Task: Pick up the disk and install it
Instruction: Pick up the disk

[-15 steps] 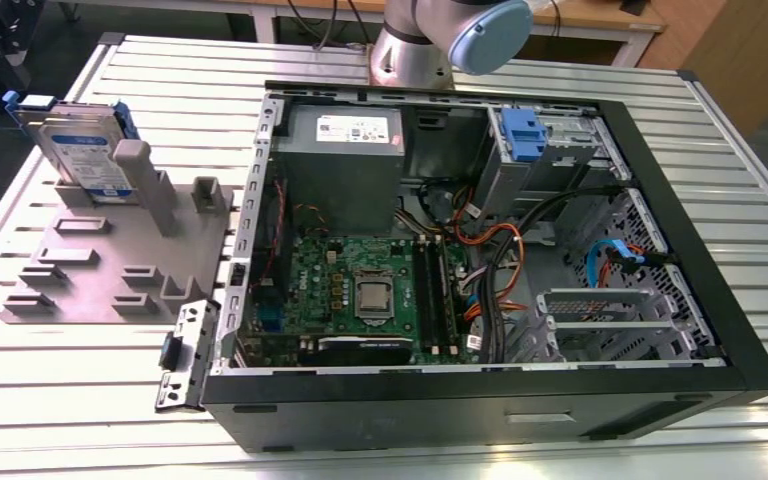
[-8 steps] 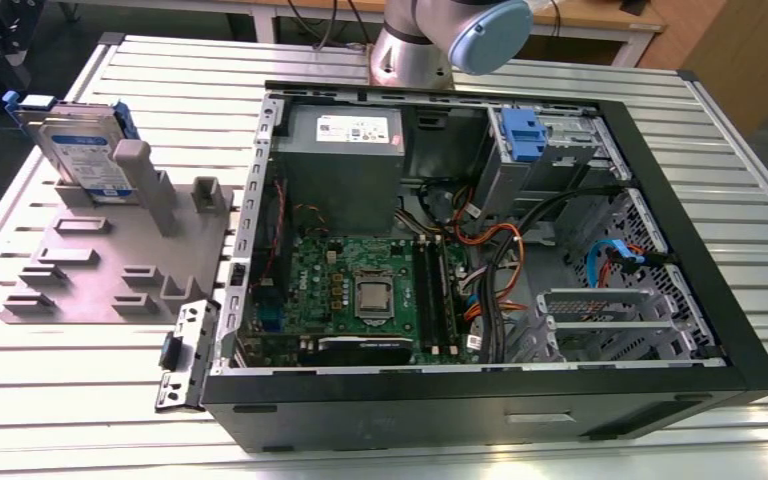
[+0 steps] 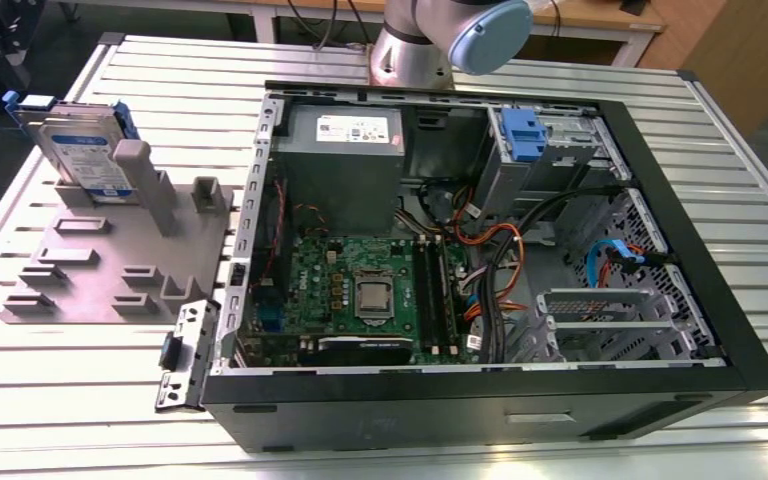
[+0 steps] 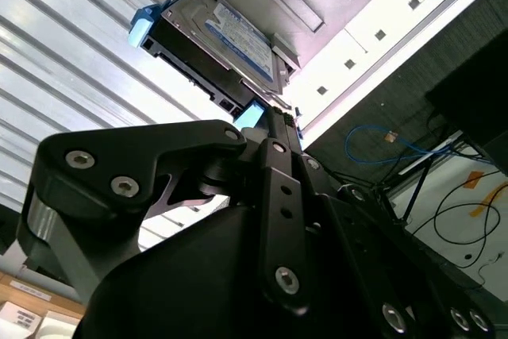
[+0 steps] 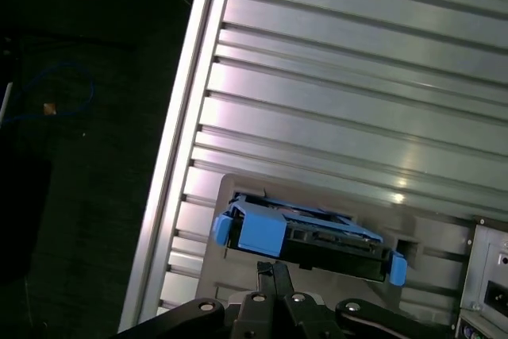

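Disk (image 3: 84, 150): upright in grey holder (image 3: 91, 290), slatted table (image 3: 77, 400) alongside.
Gripper (image 5: 275, 267): closed, empty, near Disk's blue edge.

The arm (image 3: 440, 42) stands at the exterior view's top edge, its hand (image 5: 274, 270) seemingly with fingertips pressed together.

Disk (image 3: 84, 150) w/ blue frame, white-blue label, upright on edge in grey holder (image 3: 104, 260).

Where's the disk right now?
On the exterior view's left, the disk stands on edge in the grey fixture, beside the open computer case.
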You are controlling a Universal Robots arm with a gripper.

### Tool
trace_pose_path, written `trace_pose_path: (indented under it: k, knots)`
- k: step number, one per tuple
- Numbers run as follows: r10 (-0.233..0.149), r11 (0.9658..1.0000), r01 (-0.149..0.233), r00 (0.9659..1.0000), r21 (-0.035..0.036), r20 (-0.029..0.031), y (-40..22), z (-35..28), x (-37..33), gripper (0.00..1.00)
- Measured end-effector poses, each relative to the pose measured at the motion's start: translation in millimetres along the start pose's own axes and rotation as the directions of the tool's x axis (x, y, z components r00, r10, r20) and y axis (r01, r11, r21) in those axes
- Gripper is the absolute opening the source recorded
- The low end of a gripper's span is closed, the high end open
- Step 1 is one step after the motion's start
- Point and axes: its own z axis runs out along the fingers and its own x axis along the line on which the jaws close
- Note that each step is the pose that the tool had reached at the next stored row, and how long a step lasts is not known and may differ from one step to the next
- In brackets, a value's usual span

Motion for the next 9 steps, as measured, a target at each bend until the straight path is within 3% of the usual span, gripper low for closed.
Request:
trace_pose_path:
  k: [5,9]
  knots:
    - [-0.061,0.9981,0.061,0.9981,0.0001,-0.0027,0.0,0.0,0.0,0.11]
    - [-0.122,0.9926,0.122,0.9926,-0.0001,-0.0054,0.0,0.0,0.1,0.11]
